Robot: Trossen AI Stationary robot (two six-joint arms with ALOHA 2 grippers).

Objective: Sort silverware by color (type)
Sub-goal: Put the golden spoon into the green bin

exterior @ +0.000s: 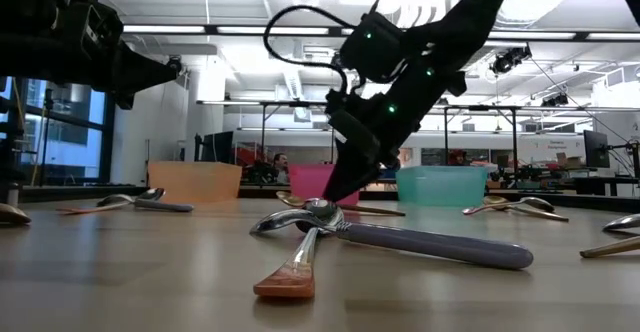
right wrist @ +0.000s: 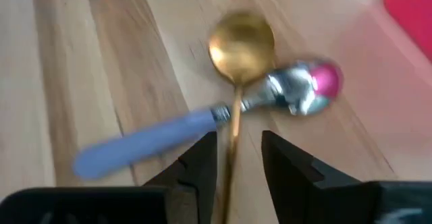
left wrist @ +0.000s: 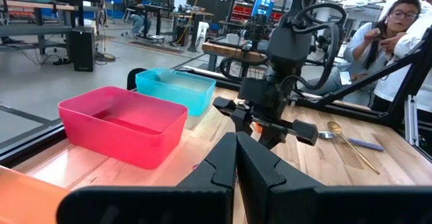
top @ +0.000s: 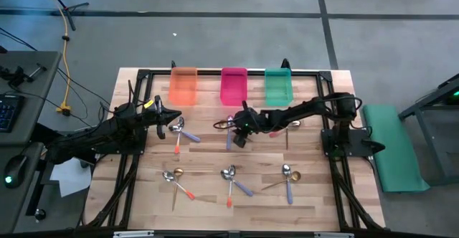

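Gold slim-handled spoon (right wrist: 237,82) lying crossed over a silver-bowled purple-handled spoon (right wrist: 202,126) just ahead of the right gripper's (right wrist: 236,158) parted, empty jaws, left gripper (left wrist: 236,158) shut and idle, translucent bins (top: 233,86) apparently empty, sorting barely begun.

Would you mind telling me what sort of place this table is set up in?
Most likely an open robotics lab or workshop: a concrete floor surrounds the wooden table, and behind it stand rows of workbenches and people under strip lighting.

Orange bin (top: 183,85), pink bin (top: 234,84) and green bin (top: 278,84) line the wooden table's (top: 215,209) far edge.
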